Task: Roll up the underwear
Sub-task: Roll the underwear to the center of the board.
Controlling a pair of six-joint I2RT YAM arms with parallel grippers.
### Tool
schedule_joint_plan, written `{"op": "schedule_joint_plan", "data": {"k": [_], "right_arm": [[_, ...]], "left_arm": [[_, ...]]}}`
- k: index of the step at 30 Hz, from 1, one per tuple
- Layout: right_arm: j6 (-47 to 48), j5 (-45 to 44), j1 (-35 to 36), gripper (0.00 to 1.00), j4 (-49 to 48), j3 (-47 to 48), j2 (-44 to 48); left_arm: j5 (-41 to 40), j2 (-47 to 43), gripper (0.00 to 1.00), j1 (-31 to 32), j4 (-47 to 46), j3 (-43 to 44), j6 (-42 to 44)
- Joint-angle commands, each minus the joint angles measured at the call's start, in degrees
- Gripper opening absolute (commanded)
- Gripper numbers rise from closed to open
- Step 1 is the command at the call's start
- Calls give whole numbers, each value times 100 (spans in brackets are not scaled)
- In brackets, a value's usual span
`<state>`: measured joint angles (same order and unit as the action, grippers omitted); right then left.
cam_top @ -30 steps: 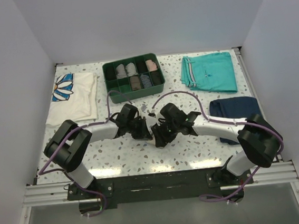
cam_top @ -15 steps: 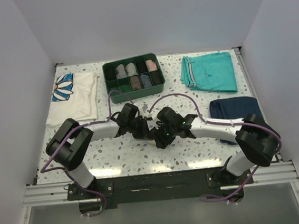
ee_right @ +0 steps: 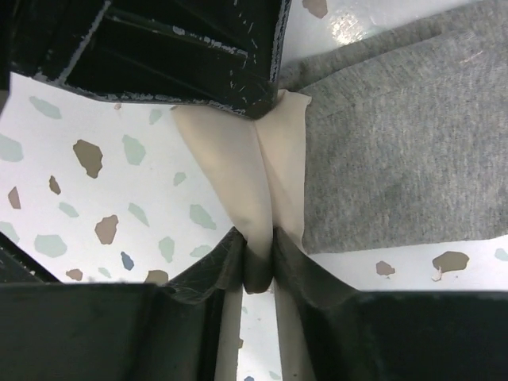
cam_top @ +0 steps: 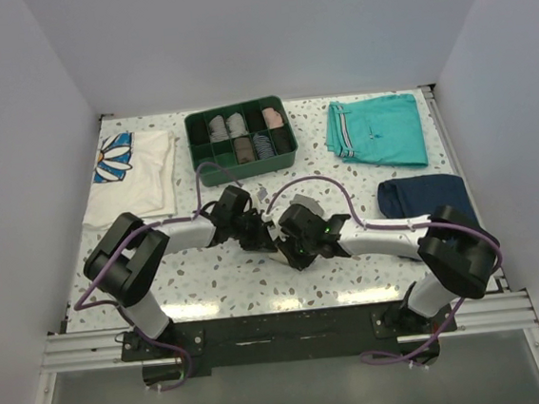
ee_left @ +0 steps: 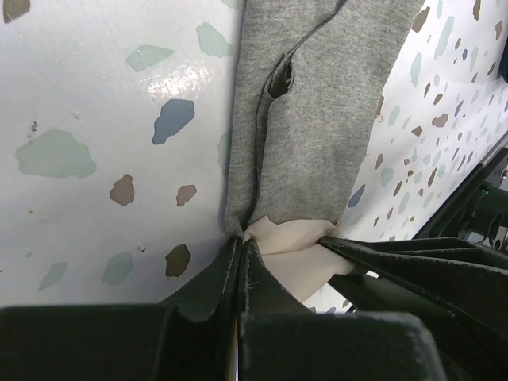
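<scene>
The underwear [ee_left: 317,135] is a small grey cloth with a cream inner panel [ee_right: 254,182], lying on the speckled table. In the top view it is almost hidden under both grippers near the table's middle [cam_top: 274,232]. My left gripper [ee_left: 240,238] is shut on the near edge of the underwear, where grey meets cream. My right gripper [ee_right: 258,274] is shut on a pinched fold of the cream panel, with the grey cloth [ee_right: 405,159] to its right. The two grippers nearly touch; the left one's black fingers [ee_right: 190,55] fill the top of the right wrist view.
A green divided tray [cam_top: 210,158] with rolled garments stands at the back centre. A white daisy-print shirt [cam_top: 133,172] lies at back left, teal shorts [cam_top: 377,129] at back right, a navy folded garment [cam_top: 426,194] at the right.
My right gripper has moved down and slightly toward the near edge, closing on the cloth. The left arm has barely moved. Its gripper stays shut on the cloth.
</scene>
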<state>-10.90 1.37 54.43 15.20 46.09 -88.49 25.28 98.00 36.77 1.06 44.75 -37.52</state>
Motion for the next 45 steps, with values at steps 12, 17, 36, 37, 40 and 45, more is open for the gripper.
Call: {"op": "schedule_joint_plan", "data": {"k": [12,17,36,37,40,45], "right_arm": [[-992,1102,-38,3,-1247,-653,183],[-1292,1804,-319,3,-1862,-890,209],[-3182,4153,-1980,4,-4298,-1550,-879],[-3165,4118,-2033,4,-4176,-1524,-942],[-3173,4065,-2086,4,-4088,-1506,-1065],[-3042,3679,-2121,4,-3613,-1418,-1100]], "left_arm": [[-875,-719,48,-152,632,-186,122],[-1165,-1422,61,-636,737,-432,52],[557,-2039,66,-926,-1195,-1698,139],[627,-2013,67,-926,-1248,-1698,166],[680,-1986,68,-926,-1424,-1672,201],[759,-1838,70,-918,-1653,-1532,271]]}}
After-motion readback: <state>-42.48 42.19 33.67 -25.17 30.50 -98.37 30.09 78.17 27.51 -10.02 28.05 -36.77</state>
